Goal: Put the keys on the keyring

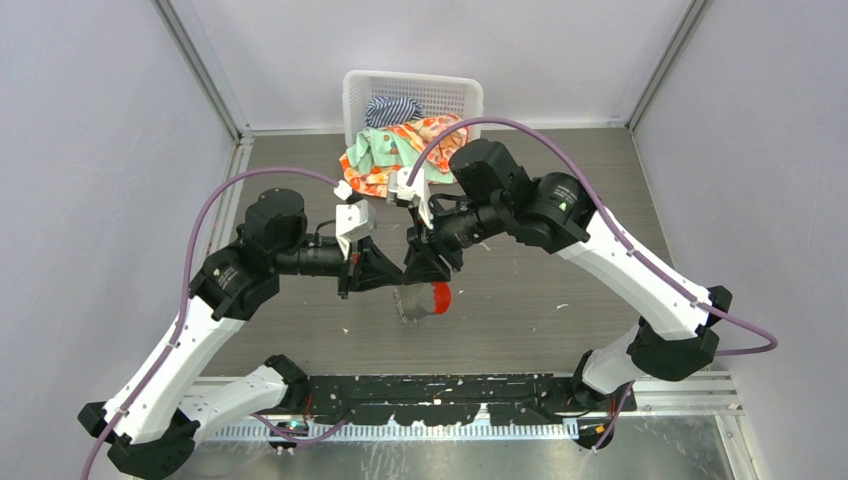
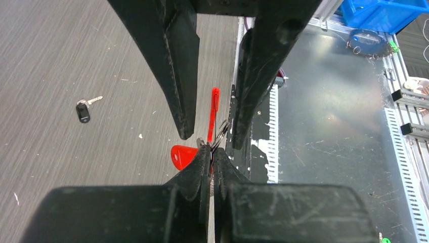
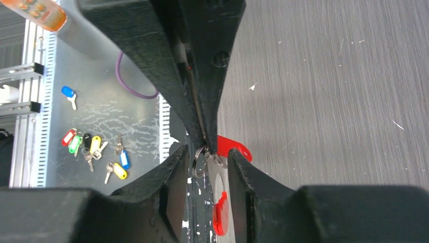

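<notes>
Top external had both arms meeting tip to tip above the middle of the bench (image 1: 520, 320), with the keyring (image 1: 418, 300) dangling right where they met and its fan of silvery pieces hanging down. Left wrist view gave the close look: the left hand (image 2: 211, 154) was pressed together, pinching the grey ring at its very fingertips. A long red tag (image 2: 214, 111) hung edge-on beyond them, and a second red piece (image 2: 183, 156) sat just beside the left fingertip. Whether that piece was the red-headed key, or whether it was threaded on, could not be told. The right hand (image 3: 207, 154) was spread, one finger (image 3: 169, 187) on each side of the ring, gripping nothing that showed. The black-headed key (image 2: 83, 111) lay flat and alone on the bare bench, well apart from both hands and farther from the near edge than they were. At the far edge stood a white basket (image 1: 412, 95), with patterned cloth (image 1: 395, 155) spilling over its front wall onto the bench. Off the near edge, a scatter of spare keys with coloured tags (image 3: 93, 149) lay on a metal plate (image 3: 136, 126).
</notes>
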Controlling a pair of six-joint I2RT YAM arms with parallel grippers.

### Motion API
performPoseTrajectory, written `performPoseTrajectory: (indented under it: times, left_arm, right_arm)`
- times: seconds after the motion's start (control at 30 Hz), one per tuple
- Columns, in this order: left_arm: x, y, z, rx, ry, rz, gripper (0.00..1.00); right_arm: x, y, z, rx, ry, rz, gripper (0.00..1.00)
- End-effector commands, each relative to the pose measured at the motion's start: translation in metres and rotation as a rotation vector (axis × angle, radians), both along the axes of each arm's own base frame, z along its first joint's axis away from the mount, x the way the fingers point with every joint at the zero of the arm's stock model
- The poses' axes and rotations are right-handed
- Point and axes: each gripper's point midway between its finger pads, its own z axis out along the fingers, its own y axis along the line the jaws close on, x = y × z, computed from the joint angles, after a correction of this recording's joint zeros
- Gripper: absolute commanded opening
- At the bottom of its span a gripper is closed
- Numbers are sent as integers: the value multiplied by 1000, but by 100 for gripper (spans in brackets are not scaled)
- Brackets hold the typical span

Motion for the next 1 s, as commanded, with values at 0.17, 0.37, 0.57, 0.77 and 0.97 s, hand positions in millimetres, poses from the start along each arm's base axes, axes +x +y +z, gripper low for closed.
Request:
performPoseTrajectory:
  times: [0.17, 0.37, 0.57, 0.77, 0.97]
  left_arm:
    - [-3, 0, 23, -56, -42, -1, 1]
    - [-4, 0, 23, -59, -41, -3, 1]
    - [-4, 0, 25, -65, -39, -1, 1]
    - [-5, -2, 29, -82, -24, -9, 7]
    - [-18, 2, 40, -108, -76, -59, 46]
  right_arm:
    - [10, 3, 29, 123, -105, -63, 29]
    - [9, 1, 32, 137, -124, -52, 9]
    - [5, -5, 34, 153, -155, -41, 1]
    - [6, -6, 35, 176, -173, -47, 1]
    - [6, -13, 62, 381, -254, -93, 1]
